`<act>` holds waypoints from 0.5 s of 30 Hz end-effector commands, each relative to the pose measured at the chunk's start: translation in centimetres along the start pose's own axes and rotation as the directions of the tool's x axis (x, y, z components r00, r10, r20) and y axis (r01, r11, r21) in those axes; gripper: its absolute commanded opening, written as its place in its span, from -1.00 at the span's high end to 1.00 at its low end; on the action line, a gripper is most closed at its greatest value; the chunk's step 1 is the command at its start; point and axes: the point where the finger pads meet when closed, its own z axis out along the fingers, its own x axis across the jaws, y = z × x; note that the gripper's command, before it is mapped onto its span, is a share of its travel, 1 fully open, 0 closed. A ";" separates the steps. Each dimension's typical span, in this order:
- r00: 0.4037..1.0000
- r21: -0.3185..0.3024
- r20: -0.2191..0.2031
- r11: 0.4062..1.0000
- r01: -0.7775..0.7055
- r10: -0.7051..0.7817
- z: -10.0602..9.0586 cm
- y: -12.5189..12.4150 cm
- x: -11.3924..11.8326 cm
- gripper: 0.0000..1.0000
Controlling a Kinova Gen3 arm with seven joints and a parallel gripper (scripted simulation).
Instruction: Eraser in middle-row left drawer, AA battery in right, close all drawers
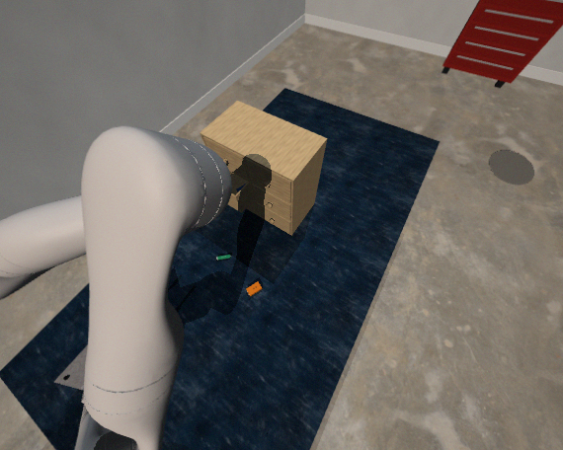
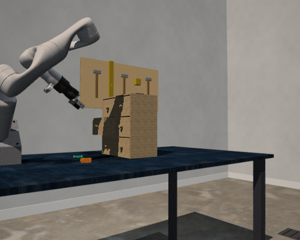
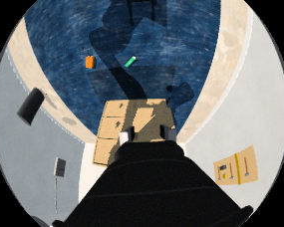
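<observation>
The orange block [image 1: 254, 288] [image 2: 86, 160] [image 3: 90, 62], which looks like the eraser, lies on the table in front of the chest [image 1: 273, 138] [image 2: 143, 126] [image 3: 108, 113]. The green AA battery [image 1: 223, 257] [image 2: 78, 156] [image 3: 131, 62] lies on its side near it, nearer the wall with the pegboard. The left middle drawer [image 2: 96, 126] stands partly pulled out; its inside cannot be made out. The other drawers look closed. My gripper [image 2: 80, 105] [image 3: 146, 130] is open and empty, in front of the chest's left column and above the pulled-out drawer's height; the arm hides it in the top view.
The dark blue table [image 1: 327, 276] [image 2: 200, 155] carries the chest and the robot base [image 2: 6, 155]. A pegboard [image 2: 88, 87] [image 3: 251, 164] with hammers is on the wall beyond the chest. A red cabinet [image 1: 505, 44] stands away from the table.
</observation>
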 end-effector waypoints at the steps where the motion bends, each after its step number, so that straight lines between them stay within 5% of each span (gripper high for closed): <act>1: 1.000 0.006 0.008 1.000 -0.027 0.027 0.1 0.7 -0.4 -1.00; 15: 1.000 0.292 0.010 0.956 -0.030 0.028 -0.5 1.5 -0.5 -1.00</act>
